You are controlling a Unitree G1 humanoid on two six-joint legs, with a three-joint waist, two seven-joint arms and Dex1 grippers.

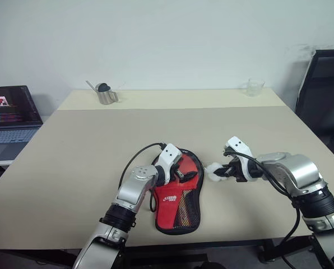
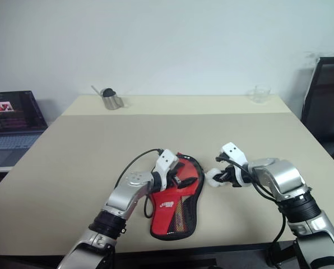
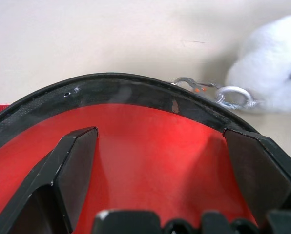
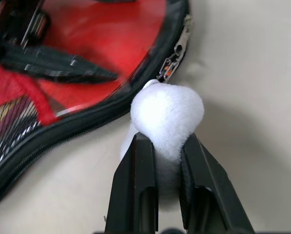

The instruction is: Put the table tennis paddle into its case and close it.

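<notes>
The case (image 1: 178, 196) is being supported flat on the beige table (image 1: 72, 157), near the front edge, just in front of the robot. Its long axis is being kept roughly front to back: the round head end is pointing away from the robot, toward the far wall, and the narrow handle end with the black mesh pocket (image 1: 184, 210) is pointing back toward the robot. The red face of the table tennis paddle (image 3: 150, 146) is being shown inside the case's black rim.

The left gripper (image 1: 181, 171) is being held over the head end of the case with its fingers (image 3: 72, 165) spread wide, nothing gripped between them.

The white ball (image 4: 167, 117), a fluffy pompom, is being pinched by the right gripper (image 1: 222, 171), fingers narrowly set, just beside the case's right edge at the zip pull (image 4: 172, 63).
</notes>
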